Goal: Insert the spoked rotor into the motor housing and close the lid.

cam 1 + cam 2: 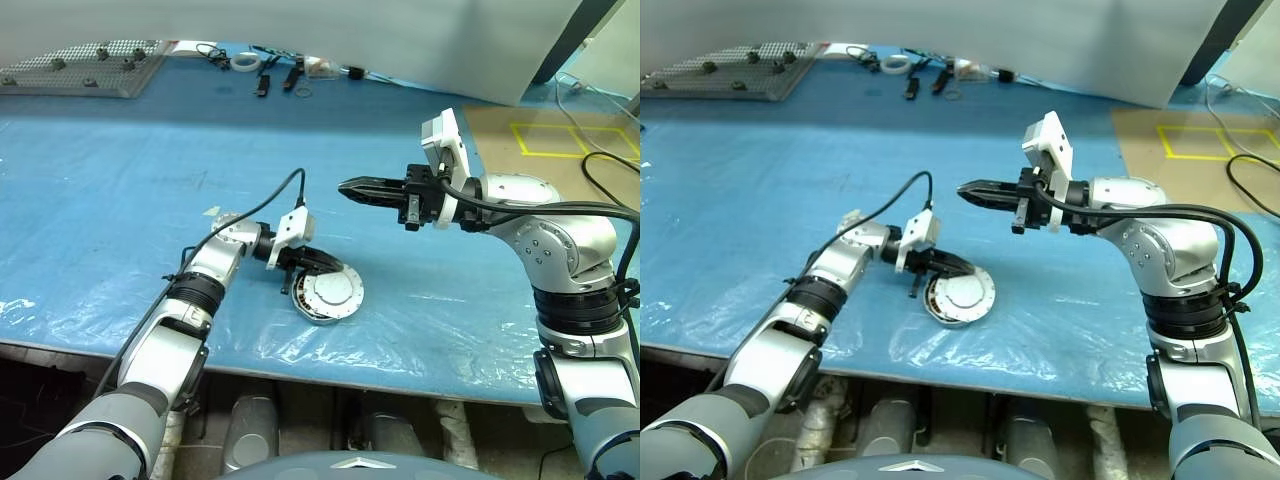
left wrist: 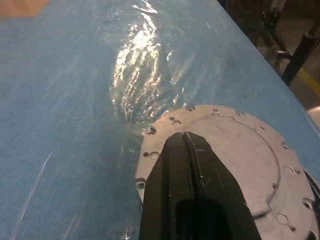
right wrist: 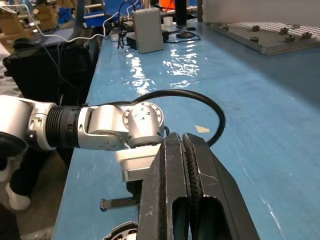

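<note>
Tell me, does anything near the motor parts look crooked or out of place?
Yes. The lid sits tilted on the motor housing, not flush: windings show along one edge. The shut left tool is over its rim.

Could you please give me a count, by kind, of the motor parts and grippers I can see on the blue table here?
Lid, lying on the motor housing: 1
Motor housing, edge showing under the lid: 1
Grippers: 2, left gripper at the lid, right gripper raised above the table
Total: 4
</note>
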`<state>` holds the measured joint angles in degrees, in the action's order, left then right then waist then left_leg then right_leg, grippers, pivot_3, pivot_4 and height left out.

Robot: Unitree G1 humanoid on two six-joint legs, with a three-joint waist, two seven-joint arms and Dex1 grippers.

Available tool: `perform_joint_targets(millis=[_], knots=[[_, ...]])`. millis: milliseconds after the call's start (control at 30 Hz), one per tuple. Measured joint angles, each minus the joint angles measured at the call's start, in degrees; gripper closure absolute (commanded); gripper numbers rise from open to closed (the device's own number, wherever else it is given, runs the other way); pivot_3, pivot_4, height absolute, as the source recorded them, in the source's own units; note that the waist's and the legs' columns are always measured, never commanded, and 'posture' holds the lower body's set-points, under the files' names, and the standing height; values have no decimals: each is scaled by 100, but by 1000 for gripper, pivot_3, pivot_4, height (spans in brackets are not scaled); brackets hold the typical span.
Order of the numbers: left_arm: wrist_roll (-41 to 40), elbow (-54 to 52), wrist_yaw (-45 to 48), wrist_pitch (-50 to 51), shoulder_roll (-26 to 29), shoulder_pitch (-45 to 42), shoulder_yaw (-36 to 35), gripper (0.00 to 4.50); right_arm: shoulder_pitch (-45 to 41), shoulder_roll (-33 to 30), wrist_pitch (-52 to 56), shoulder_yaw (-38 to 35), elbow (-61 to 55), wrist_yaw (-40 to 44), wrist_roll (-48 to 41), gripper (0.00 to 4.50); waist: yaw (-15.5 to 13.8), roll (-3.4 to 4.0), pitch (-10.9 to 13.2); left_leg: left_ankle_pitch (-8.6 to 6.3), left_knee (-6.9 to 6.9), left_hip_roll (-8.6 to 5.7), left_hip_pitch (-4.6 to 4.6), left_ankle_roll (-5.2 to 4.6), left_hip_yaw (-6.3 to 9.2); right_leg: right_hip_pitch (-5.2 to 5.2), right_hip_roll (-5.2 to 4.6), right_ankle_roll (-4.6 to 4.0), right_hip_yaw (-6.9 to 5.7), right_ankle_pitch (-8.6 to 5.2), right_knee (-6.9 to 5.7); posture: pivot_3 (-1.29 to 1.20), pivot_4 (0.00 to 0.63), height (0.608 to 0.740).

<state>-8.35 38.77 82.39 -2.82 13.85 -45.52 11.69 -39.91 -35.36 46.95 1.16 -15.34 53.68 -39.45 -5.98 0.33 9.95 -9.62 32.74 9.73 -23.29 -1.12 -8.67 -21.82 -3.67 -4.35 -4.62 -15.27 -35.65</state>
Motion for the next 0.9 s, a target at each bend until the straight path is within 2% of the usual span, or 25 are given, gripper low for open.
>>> perform_joint_targets(millis=[133, 267, 367, 533, 733, 900], knots=[[-409, -1165, -377, 701, 210, 266, -334, 4474, 55, -52, 33, 48, -67, 120, -34, 4500, 45, 0, 0, 0, -2, 2, -28, -1, -1, -36, 1, 20, -1, 12, -14, 0, 150, 740], [-793, -2785, -1125, 1500, 448, 1180, -740, 4474, 255, -153, 26, 231, -81, 193, 56, 4500, 76, 4, -1, -1, -9, 6, -39, 0, -3, -50, 7, 20, 0, 12, -7, 0, 150, 740], [-1009, -3752, -1847, 2130, 470, 2057, -922, 4500, 541, -238, -79, 428, -153, 303, 207, 3906, 65, 5, -1, -3, -5, 6, -53, -3, -3, -58, 7, 21, 0, 12, -7, 0, 150, 740], [-1165, -4941, -2587, 2653, 780, 3137, -1026, 4500, 988, -578, -315, 891, -344, 873, 420, 2284, 40, 7, 2, -4, 4, 7, -35, -3, 0, -38, 10, 1, 2, 0, -1, 0, 150, 740], [-1311, -5587, -2729, 2739, 1380, 3628, -1194, 4500, 1025, -583, -899, 1348, -96, 1340, 911, 309, 58, 11, 4, -14, 3, 13, 40, 17, -2, 31, 22, 4, 19, -1, 6, 0, 150, 740], [-1300, -5645, -2610, 2484, 1822, 3962, -1251, 4500, 945, -321, -1508, 1713, 584, 1455, 1512, 309, 71, 13, 4, -13, -4, 11, 44, 19, -4, 36, 24, 4, 24, -1, 17, 0, 150, 740]])
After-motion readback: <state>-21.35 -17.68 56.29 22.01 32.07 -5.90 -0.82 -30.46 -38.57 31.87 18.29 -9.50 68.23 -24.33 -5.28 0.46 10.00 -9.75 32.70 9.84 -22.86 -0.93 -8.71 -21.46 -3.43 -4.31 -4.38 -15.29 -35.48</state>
